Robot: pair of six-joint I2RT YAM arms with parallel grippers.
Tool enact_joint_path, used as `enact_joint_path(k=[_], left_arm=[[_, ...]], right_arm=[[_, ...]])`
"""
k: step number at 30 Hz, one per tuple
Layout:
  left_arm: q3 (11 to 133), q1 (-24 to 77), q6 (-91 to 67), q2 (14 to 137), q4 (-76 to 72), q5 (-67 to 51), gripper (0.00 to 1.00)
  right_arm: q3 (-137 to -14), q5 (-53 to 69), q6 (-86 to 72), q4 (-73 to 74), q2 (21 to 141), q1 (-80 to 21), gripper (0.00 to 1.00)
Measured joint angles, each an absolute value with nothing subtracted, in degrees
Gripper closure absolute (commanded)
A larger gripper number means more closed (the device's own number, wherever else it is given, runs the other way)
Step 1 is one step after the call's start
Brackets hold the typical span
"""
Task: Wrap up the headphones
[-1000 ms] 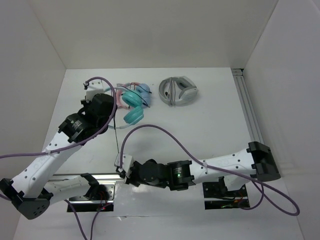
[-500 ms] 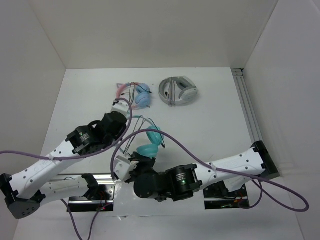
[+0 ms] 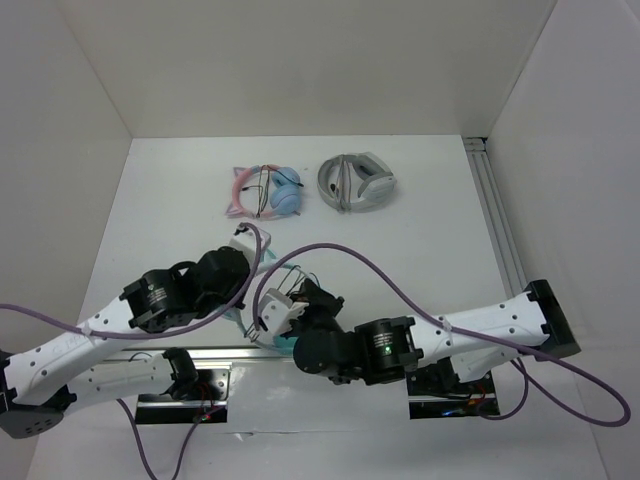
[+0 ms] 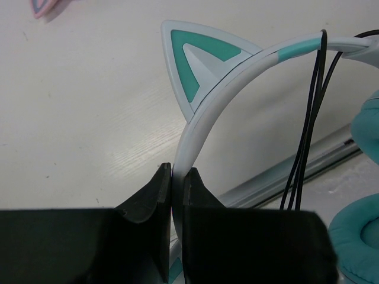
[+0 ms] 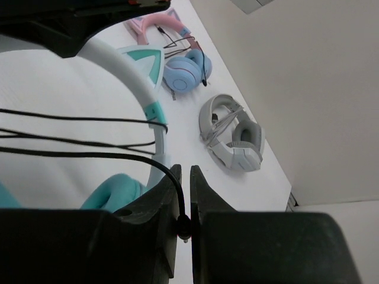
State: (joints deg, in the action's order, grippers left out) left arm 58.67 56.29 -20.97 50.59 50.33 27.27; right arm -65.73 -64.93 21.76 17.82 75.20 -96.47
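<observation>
A white counter (image 3: 430,260) is boxed in by plain white walls (image 3: 300,60) at left, back and right. An aluminium rail (image 3: 497,220) lines its right edge. The light is soft and even.

The teal over-ear headphones (image 4: 232,76) with a white cat-ear band hang by the bench's (image 3: 430,250) near edge. Their thin black cable (image 4: 312,112) loops over the band.

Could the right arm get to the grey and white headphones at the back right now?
Probably not as is. Nothing lies between it and the grey and white headphones, but the right pincer is shut on the black cable of the teal headphones and would have to let go first.
</observation>
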Motion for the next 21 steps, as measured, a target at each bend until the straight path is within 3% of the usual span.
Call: enact_joint_path(k=[8,14,21], left_arm=[[58.61,56.42,-19.44,48.86,48.56,18.94,1.00],[60.36,56.40,-19.33,47.11,49.63,17.65,1.00],[63.64,56.29,-18.00,47.55,52.31,17.96,1.00]], right_arm=[[-62.19,-62.57,21.76,16.05,72.01,-92.09,0.98],[-61.12,-60.36,21.69,15.55,71.40,-89.67,0.92],[-59.33,-57.78,21.56,13.23,71.44,-85.52,0.92]])
